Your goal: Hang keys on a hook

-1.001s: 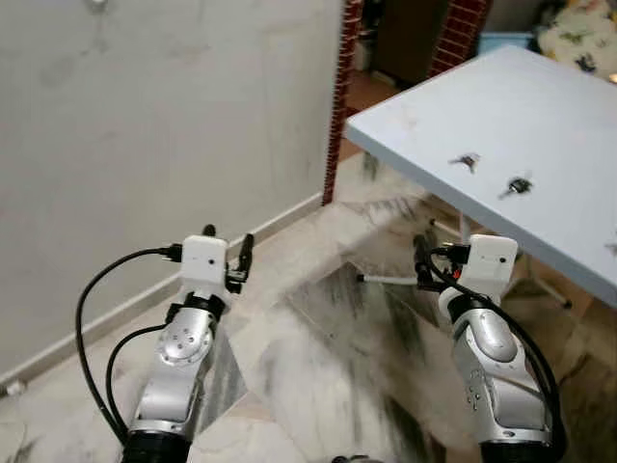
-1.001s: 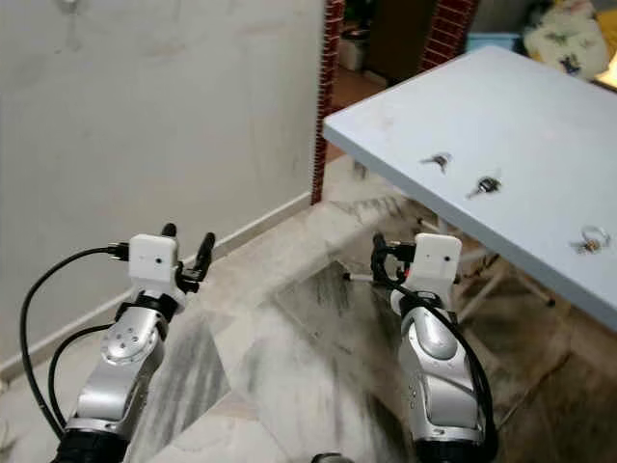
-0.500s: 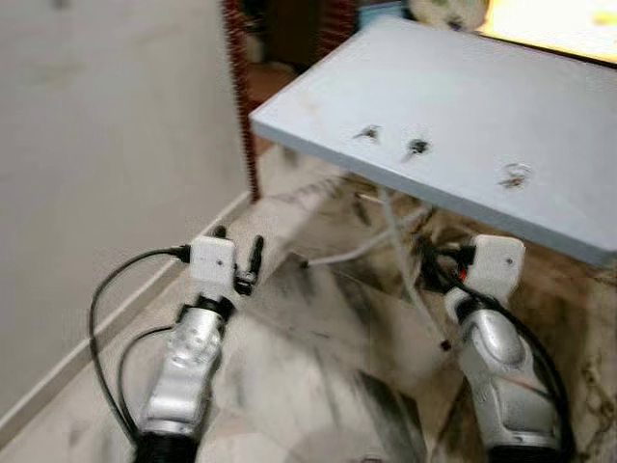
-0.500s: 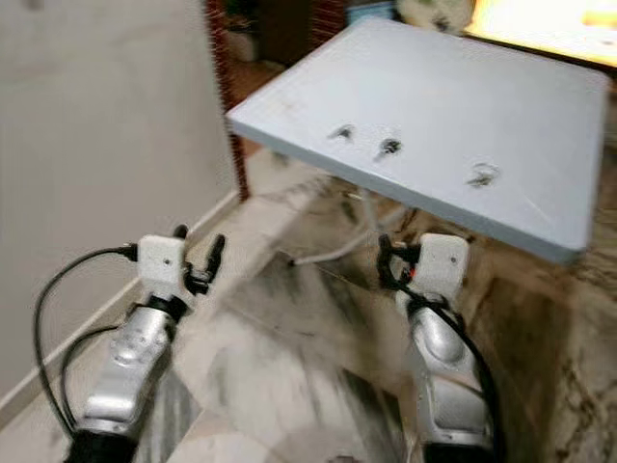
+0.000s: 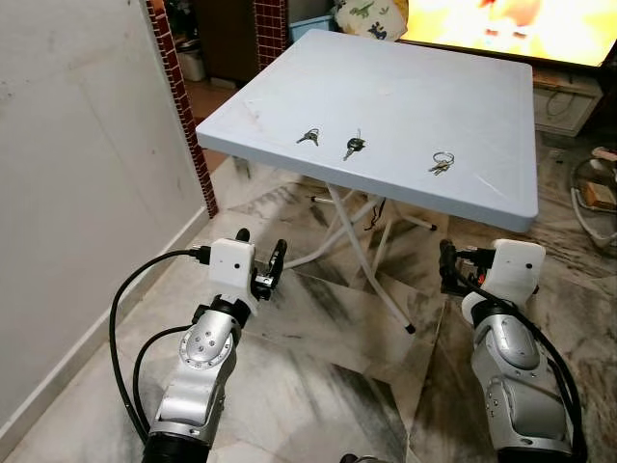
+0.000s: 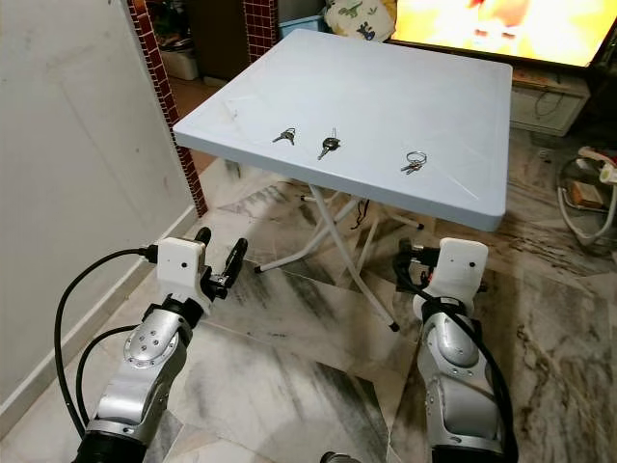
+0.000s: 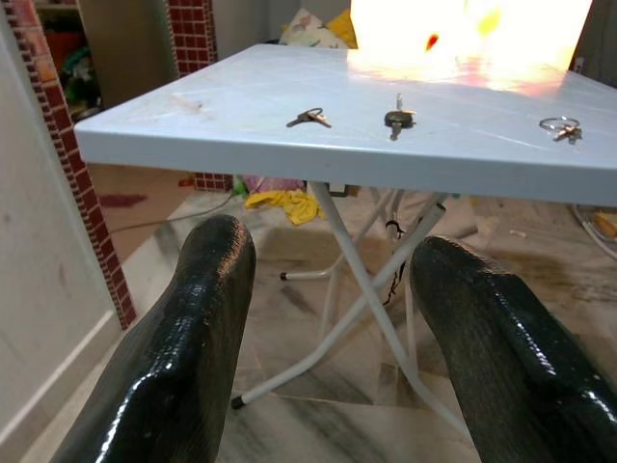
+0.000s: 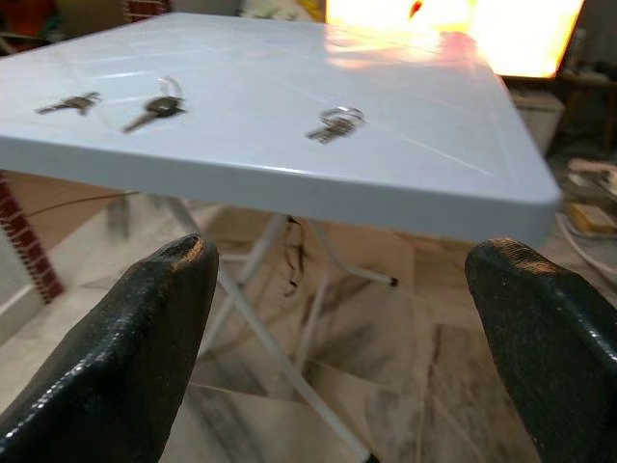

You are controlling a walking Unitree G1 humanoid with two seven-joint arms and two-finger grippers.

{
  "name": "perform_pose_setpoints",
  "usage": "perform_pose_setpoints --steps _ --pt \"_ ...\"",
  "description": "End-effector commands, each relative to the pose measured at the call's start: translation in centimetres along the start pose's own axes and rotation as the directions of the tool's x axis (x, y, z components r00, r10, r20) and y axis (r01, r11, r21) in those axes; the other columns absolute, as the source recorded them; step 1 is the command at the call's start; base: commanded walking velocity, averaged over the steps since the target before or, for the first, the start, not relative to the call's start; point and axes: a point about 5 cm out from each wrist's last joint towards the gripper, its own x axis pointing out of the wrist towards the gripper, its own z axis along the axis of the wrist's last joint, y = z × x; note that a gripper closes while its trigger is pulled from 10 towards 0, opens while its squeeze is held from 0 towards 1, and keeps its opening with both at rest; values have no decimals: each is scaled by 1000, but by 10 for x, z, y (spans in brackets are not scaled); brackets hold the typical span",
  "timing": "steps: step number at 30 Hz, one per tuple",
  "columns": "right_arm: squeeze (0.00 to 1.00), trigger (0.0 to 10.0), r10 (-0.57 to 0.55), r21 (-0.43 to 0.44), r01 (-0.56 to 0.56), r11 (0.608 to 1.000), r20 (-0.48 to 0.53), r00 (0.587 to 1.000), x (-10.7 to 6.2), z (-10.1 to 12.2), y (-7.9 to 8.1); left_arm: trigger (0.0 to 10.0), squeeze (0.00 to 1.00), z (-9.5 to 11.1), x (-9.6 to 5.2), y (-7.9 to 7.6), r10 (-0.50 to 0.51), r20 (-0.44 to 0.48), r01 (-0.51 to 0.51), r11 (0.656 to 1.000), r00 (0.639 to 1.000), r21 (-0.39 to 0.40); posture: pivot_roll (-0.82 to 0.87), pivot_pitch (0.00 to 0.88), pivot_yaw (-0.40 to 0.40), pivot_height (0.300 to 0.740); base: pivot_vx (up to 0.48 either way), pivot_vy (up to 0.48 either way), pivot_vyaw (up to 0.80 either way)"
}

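Note:
Three sets of keys lie on a pale blue folding table (image 5: 482,106): a small pair (image 5: 308,136) on the left, a black-headed key (image 5: 354,146) in the middle, and a ringed set (image 5: 442,163) on the right. My left gripper (image 5: 260,241) is held low in front of the table's near left corner, open and empty. My right gripper (image 8: 347,249) is also open and empty, below the table's near edge on the right. From the right wrist view the ringed set (image 8: 334,124) lies just ahead and above the fingers. No hook can be made out.
A plain wall (image 5: 67,145) runs along my left and ends at a red brick pillar (image 5: 183,106). The table's white crossed legs (image 5: 362,246) stand on the marble floor ahead. A bright screen (image 5: 501,24) glows behind the table; cables (image 5: 598,193) lie at the right.
The camera has swung right, so the table has come from the right edge to straight ahead. Both arms have swung right with the camera, grippers still open.

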Motion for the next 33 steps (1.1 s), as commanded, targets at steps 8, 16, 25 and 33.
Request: perform_pose_setpoints --steps 8,16,25,33 --pt "0 10000 13 -2 -13 1000 20 1000 -1 5 3 10000 0 0 0 0 -30 0 30 1000 1000 -5 -71 91 21 740 327 0 0" --pt "0 10000 57 -10 -57 998 42 997 -1 9 8 10000 0 -1 -2 0 -31 -7 31 999 999 -7 -65 94 24 740 459 0 0" --pt "0 10000 125 -16 -124 992 52 991 0 12 20 10000 0 -2 -2 2 -21 -11 21 1000 1000 -5 -57 95 23 740 480 0 0" --pt "0 10000 127 -8 -127 992 33 991 0 9 21 10000 0 -2 -3 2 -18 -14 18 1000 1000 -4 -54 97 22 740 414 0 0"
